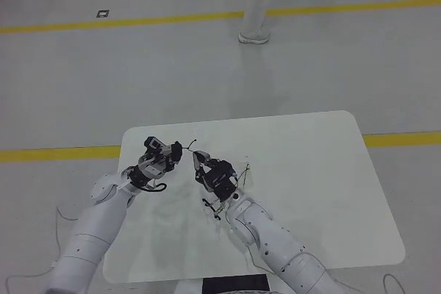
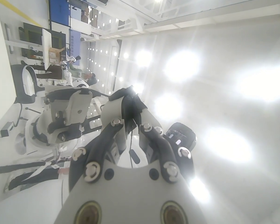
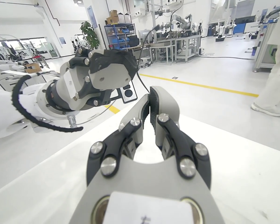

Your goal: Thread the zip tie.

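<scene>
**Both pairs of jaws pinched one zip tie (image 3: 143,84) above the table (image 1: 316,191)**

Over the table's far edge, toward its left corner, the two arms stood almost tip to tip. The left gripper (image 2: 130,100) hung nearer that corner. Its black-wrapped fingertips (image 3: 114,58) were pressed together on the tie, partway along its length. The right gripper (image 3: 150,96) sat just beside it, farther in over the table, with its ribbed pads closed on the tie's lower end. Only a short, curved black span ran between the two pinch points.

From the left gripper the rest of the strap rose away from the table. Its long axis was near upright, and it ended in a free tip well above both grippers. Which end carried the locking head was too small to tell.

As a judgement, threading turned on that free tip. It lay beyond the left gripper's fingertips, on the side toward the right gripper. The strap would therefore need bending round into a loop before one end could meet the other, and the left gripper was the nearer one to steer it.
</scene>
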Tool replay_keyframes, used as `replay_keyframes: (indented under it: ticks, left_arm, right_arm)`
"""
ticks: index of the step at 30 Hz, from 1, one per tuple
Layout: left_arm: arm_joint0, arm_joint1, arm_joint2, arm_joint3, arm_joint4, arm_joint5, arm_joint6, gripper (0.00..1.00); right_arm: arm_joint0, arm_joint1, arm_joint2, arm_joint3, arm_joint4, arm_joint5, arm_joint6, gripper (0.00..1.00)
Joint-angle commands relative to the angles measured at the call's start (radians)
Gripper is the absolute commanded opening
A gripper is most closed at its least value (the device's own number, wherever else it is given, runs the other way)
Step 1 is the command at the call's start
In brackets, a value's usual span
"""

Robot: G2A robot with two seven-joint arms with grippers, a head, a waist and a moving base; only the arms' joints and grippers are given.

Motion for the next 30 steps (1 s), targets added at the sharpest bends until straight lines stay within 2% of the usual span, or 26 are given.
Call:
replay_keyframes:
  ticks: [1, 30]
  left_arm:
    - [0.001, 0.0, -0.001, -0.001, -0.001, -0.001, -0.003, 0.0]
    - [0.013, -0.003, -0.015, -0.011, -0.012, 0.013, -0.019, 0.0]
  right_arm:
    - [0.0, 0.0, 0.0, 0.001, -0.003, 0.002, 0.003, 0.0]
    - [-0.003, -0.002, 0.014, 0.01, 0.024, 0.036, 0.051, 0.0]
